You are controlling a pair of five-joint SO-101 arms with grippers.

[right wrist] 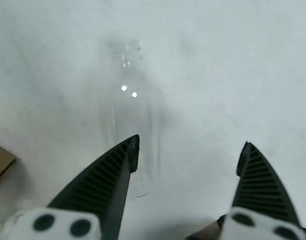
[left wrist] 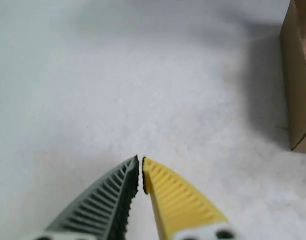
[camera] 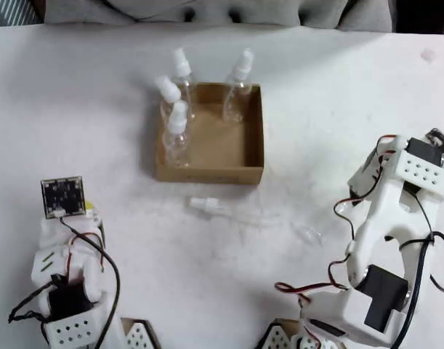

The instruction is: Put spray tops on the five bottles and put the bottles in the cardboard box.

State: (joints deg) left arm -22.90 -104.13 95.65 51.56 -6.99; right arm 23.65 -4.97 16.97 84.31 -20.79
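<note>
**One bottle still outside the box**

The left gripper (left wrist: 140, 160) sits pressed together, apparently idle. The right gripper (right wrist: 190, 141) hangs spread by the clear bottle (right wrist: 130, 115) lying on the table, likely to grasp it. Beyond, four capped bottles (camera: 176, 134) stand in the cardboard box (camera: 207, 174).

You are working in what looks like a room in a home, not a lab or a factory floor. Along the top edge of the high view runs a grey buttoned cushion back (camera: 207, 11), the sort a sofa or bench has, set right against the table (camera: 76, 94). The table has a plain, smooth white top. In the lower corners, the left arm (camera: 65, 283) and right arm (camera: 385, 240) are small hobby builds with loose wires (camera: 301, 289) and a bare circuit board (camera: 62, 195).
</note>
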